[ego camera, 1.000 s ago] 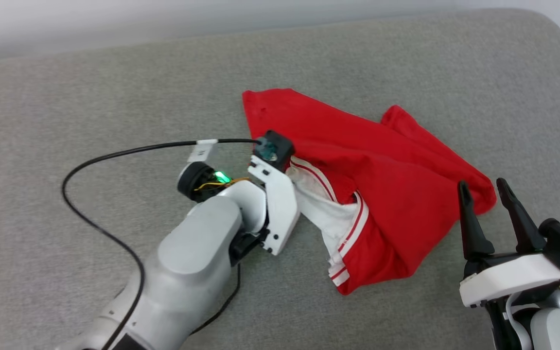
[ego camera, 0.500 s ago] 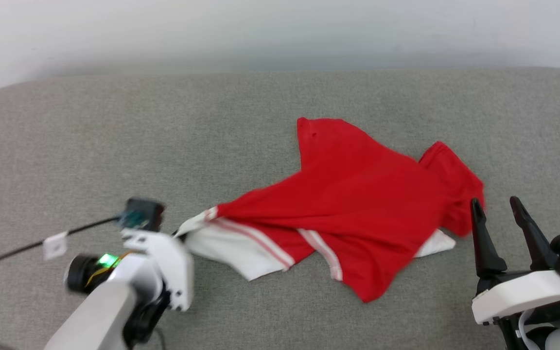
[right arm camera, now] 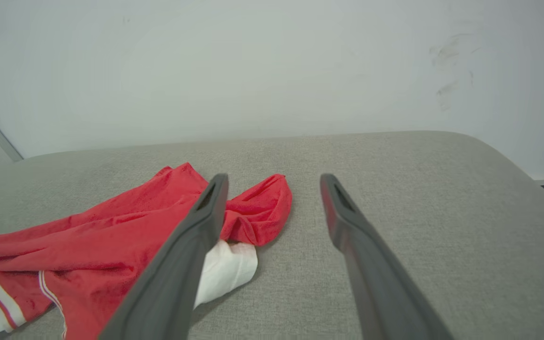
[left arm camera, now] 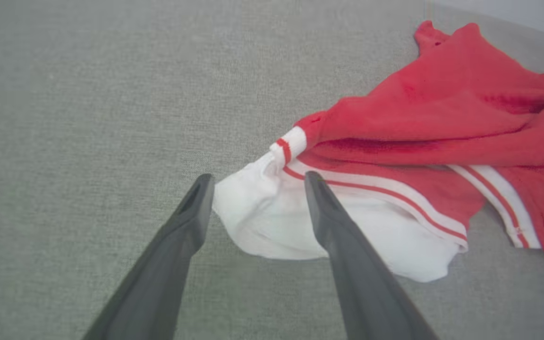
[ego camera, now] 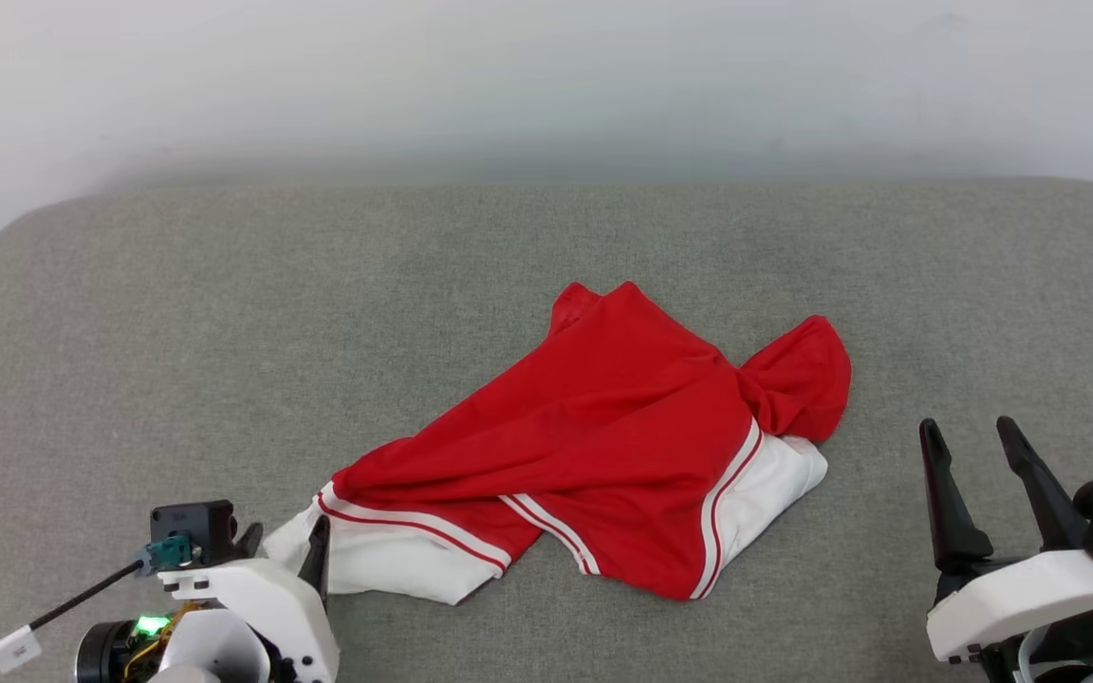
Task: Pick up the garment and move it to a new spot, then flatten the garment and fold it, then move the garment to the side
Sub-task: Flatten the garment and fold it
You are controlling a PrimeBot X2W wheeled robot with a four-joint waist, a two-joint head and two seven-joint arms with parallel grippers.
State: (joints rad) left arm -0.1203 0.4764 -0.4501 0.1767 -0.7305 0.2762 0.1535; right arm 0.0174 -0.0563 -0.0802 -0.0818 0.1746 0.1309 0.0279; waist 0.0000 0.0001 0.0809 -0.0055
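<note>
Left gripper (left arm camera: pixel 258 178) sits spread open at the near-left end of the shirt (ego camera: pixel 622 417) (right gripper (ego camera: pixel 972 429) is apart too, empty), which looks set down but crumpled, so flattening and folding remain.

garment (ego camera: pixel 622 417): red, white (red-striped white trim) | surface (ego camera: pixel 224 313): grey

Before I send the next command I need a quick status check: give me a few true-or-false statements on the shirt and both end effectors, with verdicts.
1. The left end effector is open, with the shirt's white sleeve lying between its fingers. True.
2. The right end effector is clamped on the shirt. False: it is open and empty, apart from the shirt's right edge.
3. The shirt lies flat and neatly folded. False: it is crumpled, with bunched folds.
4. The shirt rests on a grey table top. True.
</note>
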